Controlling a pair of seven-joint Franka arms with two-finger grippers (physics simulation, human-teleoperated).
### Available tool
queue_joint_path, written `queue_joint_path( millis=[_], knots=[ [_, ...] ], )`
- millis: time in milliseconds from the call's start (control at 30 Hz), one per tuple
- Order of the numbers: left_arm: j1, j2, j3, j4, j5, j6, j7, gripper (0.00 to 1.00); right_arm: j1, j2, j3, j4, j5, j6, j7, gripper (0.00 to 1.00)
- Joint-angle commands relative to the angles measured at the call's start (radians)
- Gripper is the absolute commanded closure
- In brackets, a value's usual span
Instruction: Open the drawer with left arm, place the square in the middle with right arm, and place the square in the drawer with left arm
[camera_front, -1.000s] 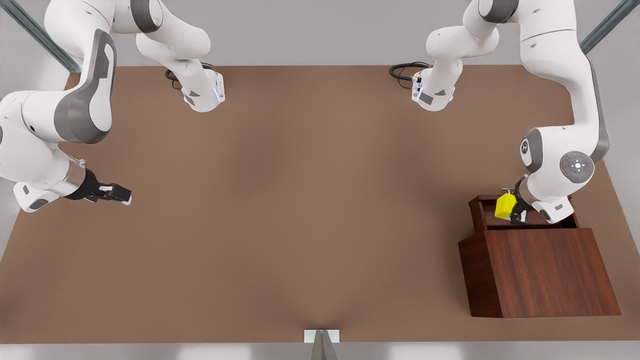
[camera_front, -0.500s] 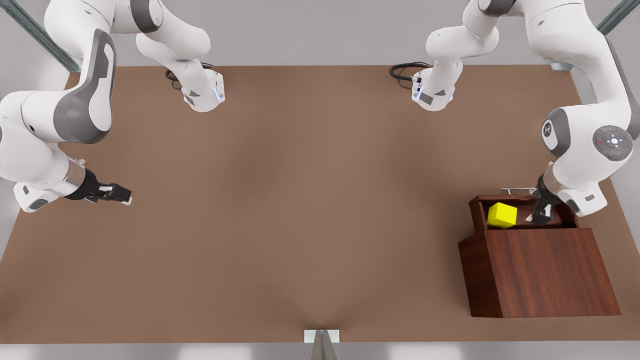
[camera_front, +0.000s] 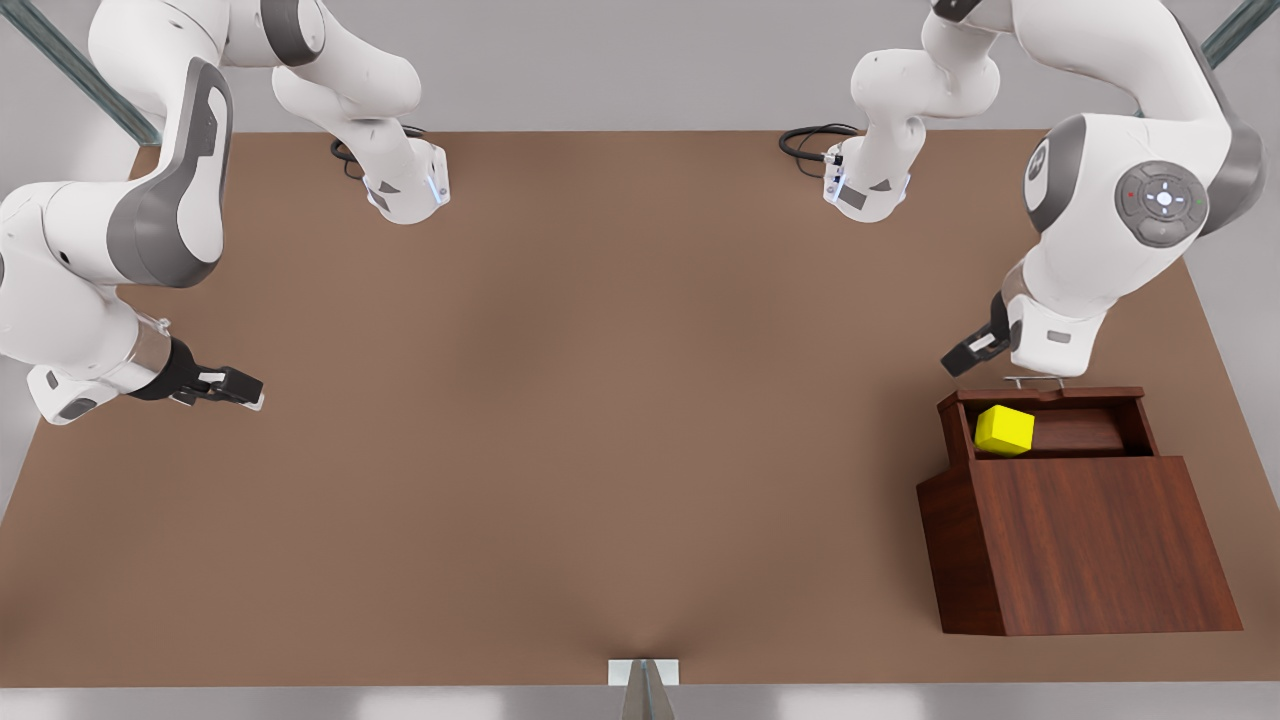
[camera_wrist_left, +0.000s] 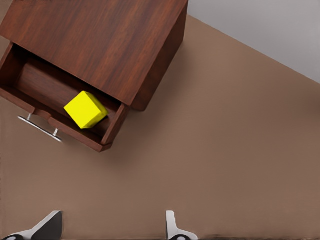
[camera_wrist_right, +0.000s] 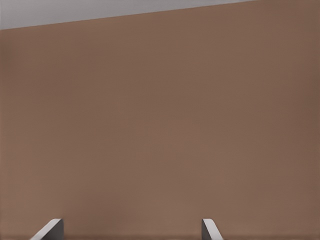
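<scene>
- The square lies in the open drawer, at its end toward the front view's left.
- My left gripper hangs over bare desk, off to the side of the handle, jaws wide apart and empty.
- My right gripper waits over bare surface, jaws spread, empty.
- Placement looks done; next I would only lift clear.

The drawer is pulled out and open from above; its corner toward the front view's left is taken up by the yellow cube, the rest of its floor left free. The slanted cabinet top overhangs behind. The wide desk is unobstructed.
</scene>
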Motion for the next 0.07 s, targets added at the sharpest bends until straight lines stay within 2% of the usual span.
queue_joint_path(
  millis=[0, 33],
  knots=[
    [0.003, -0.001, 0.001, 0.001, 0.004, -0.056, 0.572, 0.00, 0.000, -0.001, -0.001, 0.000, 0.000, -0.001, 0.001, 0.00],
    [0.003, -0.001, 0.001, 0.001, 0.004, -0.057, 0.572, 0.00, 0.000, -0.001, 0.001, 0.000, 0.000, -0.001, 0.001, 0.00]
  ],
)
